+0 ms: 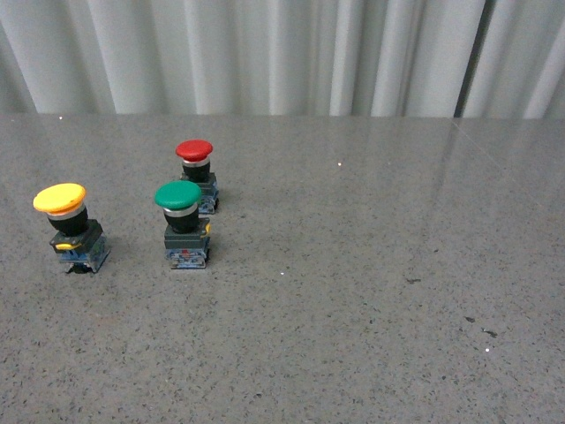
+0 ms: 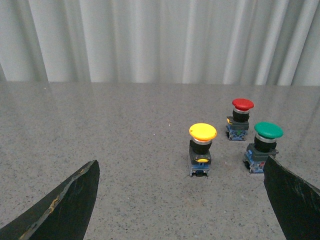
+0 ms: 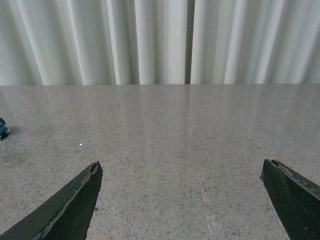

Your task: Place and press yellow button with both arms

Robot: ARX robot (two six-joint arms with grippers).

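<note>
Grey speckled tabletop, white pleated curtain behind. Front view: no arm in frame. yellow button stands upright at the robot's far left of the table, cap up, long axis vertical, nothing touching it. green button is to its right with clear table between them; red button sits just behind the green one. Centre and right of the table show only bare surface. Left wrist view: left gripper is spread wide and holds nothing, with both black fingers low in the frame. The yellow button is dead ahead, inside the gap between the finger lines, but biased toward the finger on the green-button side. That finger's tip overlaps the green button's base in the picture; whether they touch cannot be told. Right wrist view: right gripper is equally wide and empty, pointing at bare table. Only a blue sliver of a base shows at the frame edge, too little to say which button. Judgement: nothing started yet. The left arm is clearly the nearer one, with the target straight in front of it, so it likely approaches forward and closes on the block base or collar. The right arm has to cross toward the robot's left to press. Main risk: the finger nearest the green button clipping it.
</note>
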